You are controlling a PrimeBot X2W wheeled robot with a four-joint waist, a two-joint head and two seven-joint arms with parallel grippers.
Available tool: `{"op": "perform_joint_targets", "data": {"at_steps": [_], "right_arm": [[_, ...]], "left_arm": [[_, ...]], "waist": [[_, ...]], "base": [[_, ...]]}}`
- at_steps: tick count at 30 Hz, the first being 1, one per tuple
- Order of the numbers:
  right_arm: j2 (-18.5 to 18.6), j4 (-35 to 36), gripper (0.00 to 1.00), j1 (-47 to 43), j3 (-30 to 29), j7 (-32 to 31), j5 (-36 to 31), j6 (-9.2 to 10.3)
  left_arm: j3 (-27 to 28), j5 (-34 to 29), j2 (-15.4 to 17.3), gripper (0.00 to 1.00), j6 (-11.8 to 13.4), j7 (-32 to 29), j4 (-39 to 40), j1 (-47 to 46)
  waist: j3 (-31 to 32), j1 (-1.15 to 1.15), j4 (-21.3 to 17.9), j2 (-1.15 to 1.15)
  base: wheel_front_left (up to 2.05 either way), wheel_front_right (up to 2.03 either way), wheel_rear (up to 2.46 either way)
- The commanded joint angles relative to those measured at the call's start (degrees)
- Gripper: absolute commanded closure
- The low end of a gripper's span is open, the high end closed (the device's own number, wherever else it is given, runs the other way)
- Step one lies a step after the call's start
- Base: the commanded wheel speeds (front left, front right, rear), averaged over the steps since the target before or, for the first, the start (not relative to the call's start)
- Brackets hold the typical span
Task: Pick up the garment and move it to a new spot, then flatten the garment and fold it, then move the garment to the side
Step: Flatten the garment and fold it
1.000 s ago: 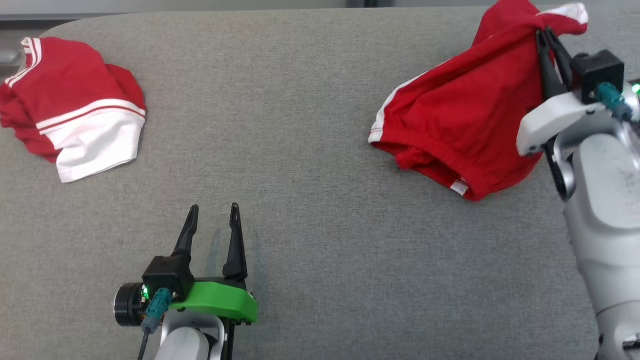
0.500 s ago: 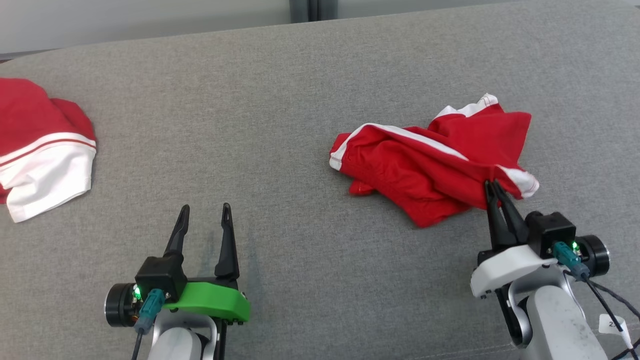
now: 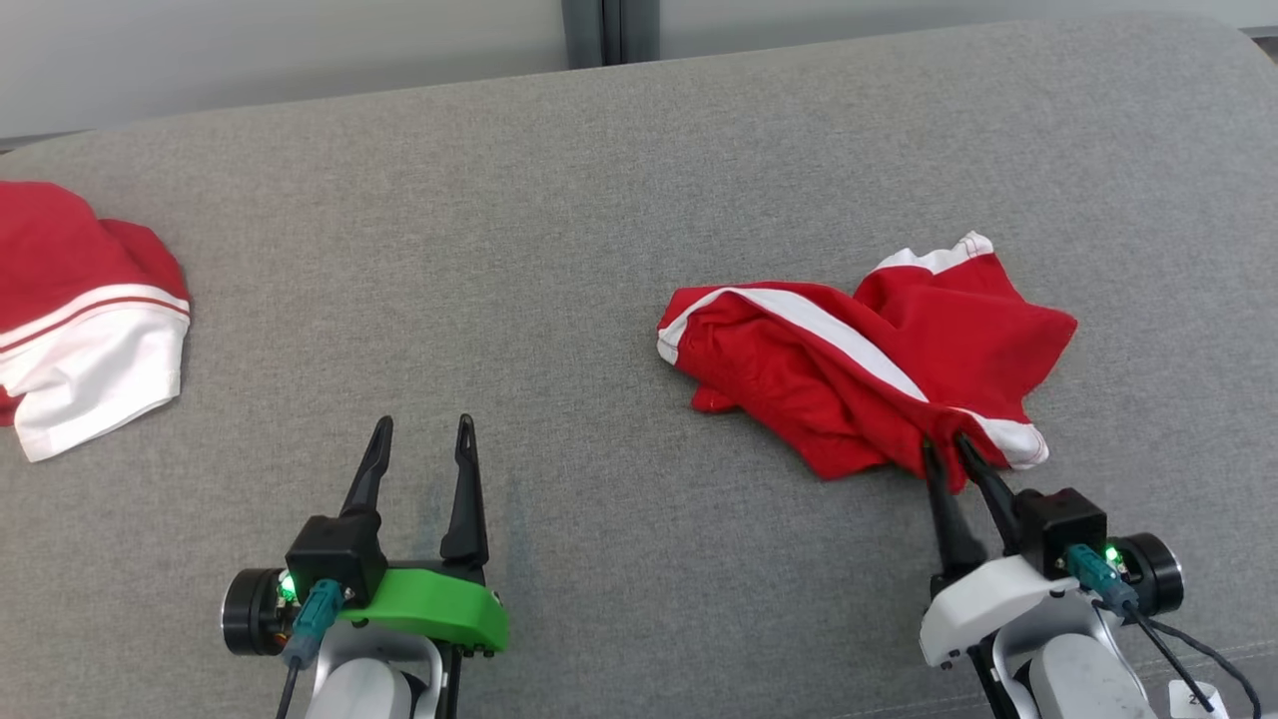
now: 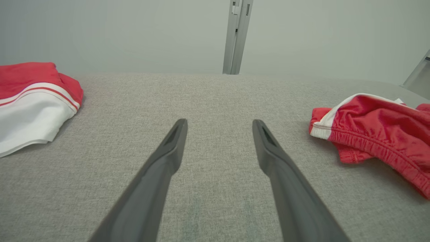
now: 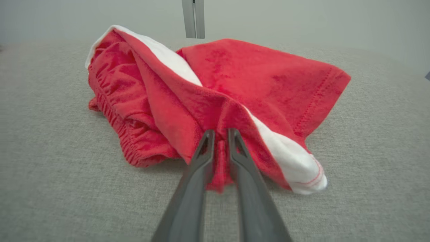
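- The right pincer [image 3: 944, 444] sits low at the near edge of the red shorts [image 3: 859, 359]. Its jaws are a narrow slit apart with a fold of cloth between them. I cannot tell whether it is pinching that fold or has let go.
- The shorts lie crumpled on the grey tabletop [image 3: 559, 250], right of centre, with a white stripe on top.
- The left pincer [image 3: 422, 429] is released and empty, well apart from the shorts.
- A second red-and-white garment [image 3: 80, 320] lies at the far left.
- The move to a new spot looks done. Flattening comes next, which calls for freeing the fold and then having both pincers draw opposite edges outward.
- A second ago the shorts hung lifted from tightly closed jaws. Now they are down and the jaws have begun to part.
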State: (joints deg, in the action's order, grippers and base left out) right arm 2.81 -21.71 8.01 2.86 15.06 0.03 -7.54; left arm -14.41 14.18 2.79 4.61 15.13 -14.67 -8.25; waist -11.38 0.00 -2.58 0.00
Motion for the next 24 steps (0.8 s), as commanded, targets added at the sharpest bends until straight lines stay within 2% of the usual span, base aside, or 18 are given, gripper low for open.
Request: {"op": "perform_joint_targets", "data": {"at_steps": [1,5,16,24], "right_arm": [[0.2,-0.4,0.00,-1.3,0.5,0.2,0.4,0.10],[0.2,1.5,0.00,-2.2,0.2,0.2,1.7,0.10],[0.1,11.4,0.00,-3.8,-6.1,0.2,2.5,0.10],[0.1,12.0,0.00,-3.1,-6.5,0.2,3.7,0.10]], "left_arm": [[0.0,0.3,0.2,0.00,-0.2,0.0,-0.1,0.2],[-0.6,0.5,0.2,0.00,-0.5,0.0,-0.3,1.0],[-2.0,1.9,0.2,0.00,0.4,0.0,0.0,0.9],[-3.4,4.2,0.2,0.00,1.3,0.0,-0.1,2.2]], "waist": [[0.6,0.00,-0.1,0.00],[2.0,0.00,-0.3,0.00],[6.6,0.00,-1.1,0.00],[8.6,0.00,0.1,0.00]], "base": [[0.00,0.00,0.00],[0.00,0.00,0.00],[0.00,0.00,0.00],[0.00,0.00,0.00]]}}
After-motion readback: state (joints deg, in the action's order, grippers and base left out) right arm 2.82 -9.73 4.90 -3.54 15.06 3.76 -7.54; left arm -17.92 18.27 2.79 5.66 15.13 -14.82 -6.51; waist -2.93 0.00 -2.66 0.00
